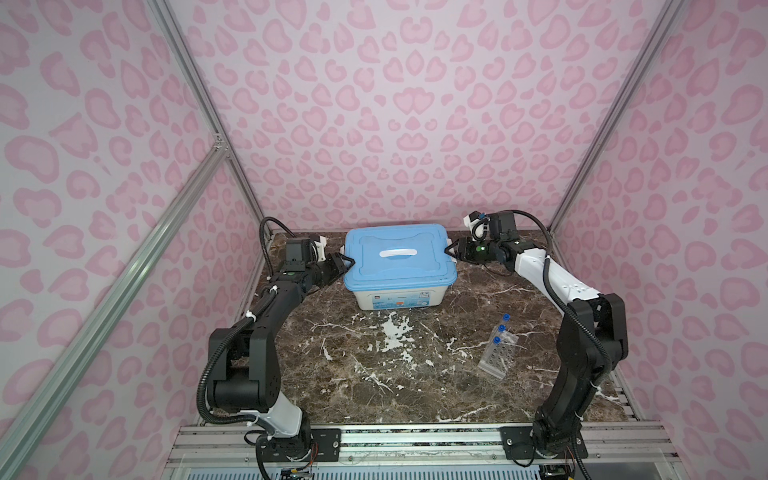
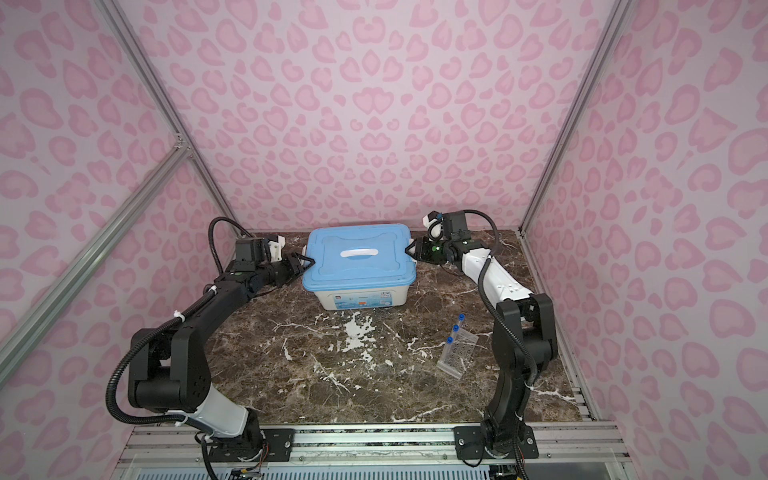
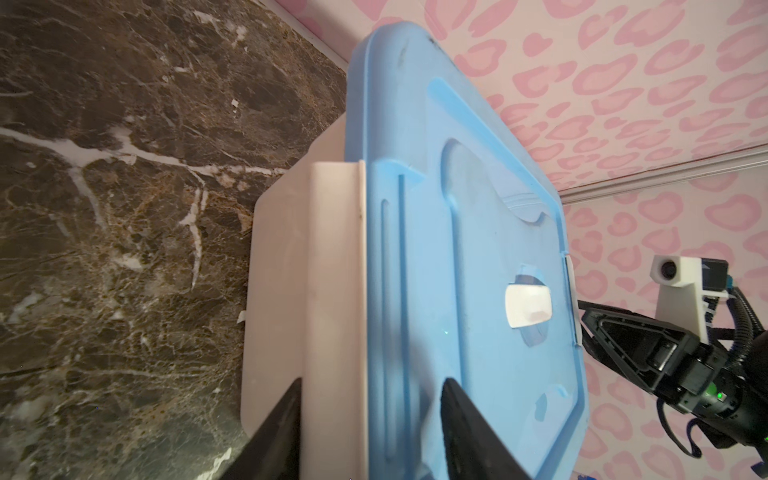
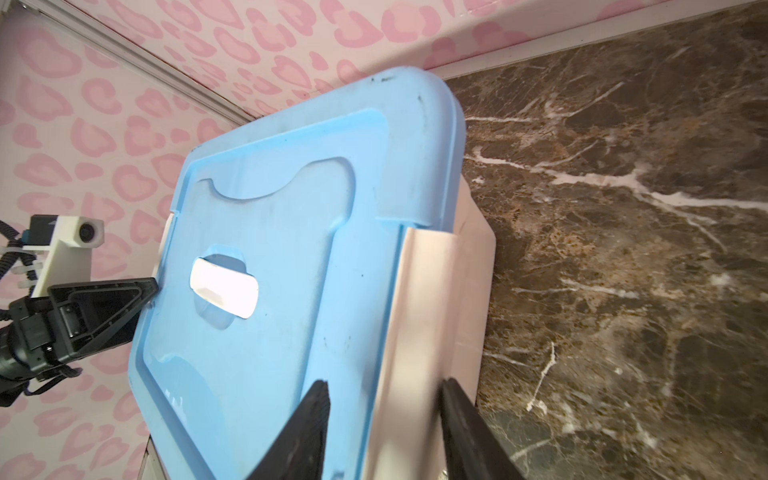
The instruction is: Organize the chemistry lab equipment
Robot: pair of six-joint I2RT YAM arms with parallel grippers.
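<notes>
The box point(image 1: 390, 301) is sitting at the counter's point(image 1: 374, 374) back, lid point(image 1: 374, 270) on. Left hand point(image 1: 348, 262) and right hand point(image 1: 449, 250), jaws half-spread, are straddling its latches point(image 3: 336, 270); uneven pulling could drag it. Rack point(image 1: 496, 355) with tubes point(image 1: 500, 328) is standing front-right, well apart.

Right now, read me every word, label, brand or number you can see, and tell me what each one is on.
Front label of the white storage box: printed, with a small red mark, but too small and blurred to read.
On the blue lid: no writing visible.
On the tube rack and test tubes: nothing legible.
</notes>
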